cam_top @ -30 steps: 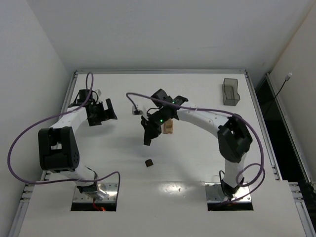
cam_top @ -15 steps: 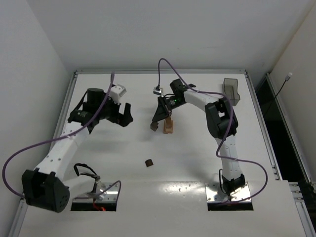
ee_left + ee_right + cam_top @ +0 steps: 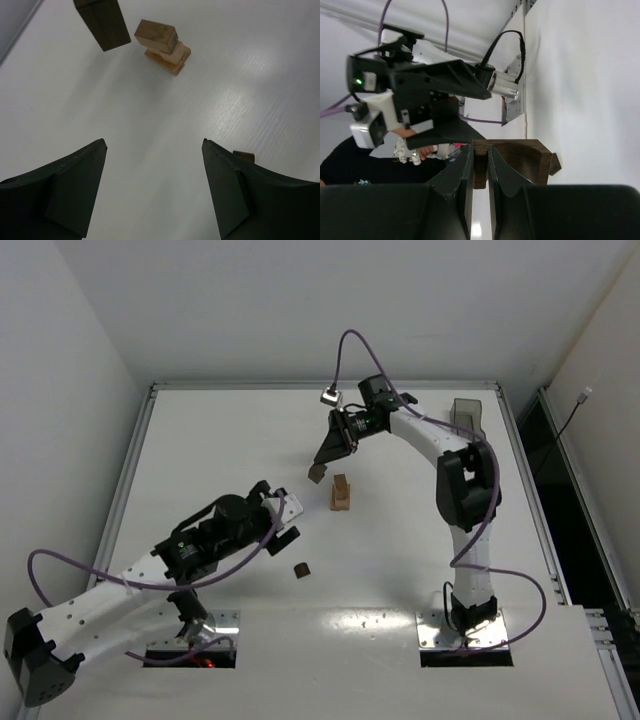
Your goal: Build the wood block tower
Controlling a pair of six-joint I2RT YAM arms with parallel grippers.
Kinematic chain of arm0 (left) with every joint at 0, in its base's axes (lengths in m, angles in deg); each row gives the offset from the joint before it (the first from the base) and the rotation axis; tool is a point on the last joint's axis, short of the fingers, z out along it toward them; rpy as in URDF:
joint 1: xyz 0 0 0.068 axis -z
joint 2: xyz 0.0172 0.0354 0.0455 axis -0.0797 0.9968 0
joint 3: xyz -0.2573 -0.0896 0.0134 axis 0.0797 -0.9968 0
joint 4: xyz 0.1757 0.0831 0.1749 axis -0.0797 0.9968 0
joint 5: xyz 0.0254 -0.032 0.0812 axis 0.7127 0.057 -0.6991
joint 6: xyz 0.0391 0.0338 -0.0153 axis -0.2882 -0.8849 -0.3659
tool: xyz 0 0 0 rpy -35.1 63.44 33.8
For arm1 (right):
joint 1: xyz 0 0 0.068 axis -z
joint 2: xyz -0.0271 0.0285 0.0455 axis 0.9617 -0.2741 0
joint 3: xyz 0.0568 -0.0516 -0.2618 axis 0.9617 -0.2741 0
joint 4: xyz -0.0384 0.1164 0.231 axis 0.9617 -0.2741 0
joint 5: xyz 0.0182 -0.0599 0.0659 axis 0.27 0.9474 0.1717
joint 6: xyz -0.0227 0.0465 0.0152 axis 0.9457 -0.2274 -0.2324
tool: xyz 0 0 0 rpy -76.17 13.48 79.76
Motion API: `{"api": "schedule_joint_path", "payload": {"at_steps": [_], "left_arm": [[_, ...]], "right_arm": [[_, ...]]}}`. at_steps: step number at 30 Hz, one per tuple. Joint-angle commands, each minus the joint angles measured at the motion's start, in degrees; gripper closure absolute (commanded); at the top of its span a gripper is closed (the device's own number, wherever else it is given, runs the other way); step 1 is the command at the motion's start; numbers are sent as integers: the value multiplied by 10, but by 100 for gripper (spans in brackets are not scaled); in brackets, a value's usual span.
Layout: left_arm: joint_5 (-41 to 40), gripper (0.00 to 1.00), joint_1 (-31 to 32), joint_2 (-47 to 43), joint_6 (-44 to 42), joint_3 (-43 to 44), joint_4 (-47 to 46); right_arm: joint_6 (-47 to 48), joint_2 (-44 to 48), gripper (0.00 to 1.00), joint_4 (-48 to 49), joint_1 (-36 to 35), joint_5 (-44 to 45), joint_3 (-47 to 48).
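The tower [image 3: 341, 494] is a short stack of light tan wood blocks near the table's middle, also seen in the left wrist view [image 3: 164, 46]. My right gripper [image 3: 320, 466] hangs just left of it, shut on a dark brown wood block [image 3: 316, 474] with a curved hollow [image 3: 520, 162]. That held block shows at the top of the left wrist view [image 3: 102, 22]. My left gripper [image 3: 287, 524] is open and empty [image 3: 154, 145], well above the table. A small dark brown block [image 3: 300, 569] lies just right of it, peeking from behind its right finger [image 3: 244, 155].
A translucent grey bin [image 3: 466, 425] stands at the far right of the table. The right arm [image 3: 440, 445] arches over the far right. The left arm [image 3: 150, 570] stretches from the near left corner towards the middle.
The left arm swung from the far left to the table's middle, near the loose dark block, its jaws narrowing a little. The right gripper carried its dark block farther back, beside the tower.
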Motion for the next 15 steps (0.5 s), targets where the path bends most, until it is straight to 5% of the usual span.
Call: {"api": "schedule_joint_path", "payload": {"at_steps": [1,15], "left_arm": [[-159,26,64,-16,-20,-28,-144],[-213,31,120,38,-154,-119,-507]], "right_arm": [[-12,65,100,23,0,-86,10],[-38,162,100,52,0,-86,-31]]}}
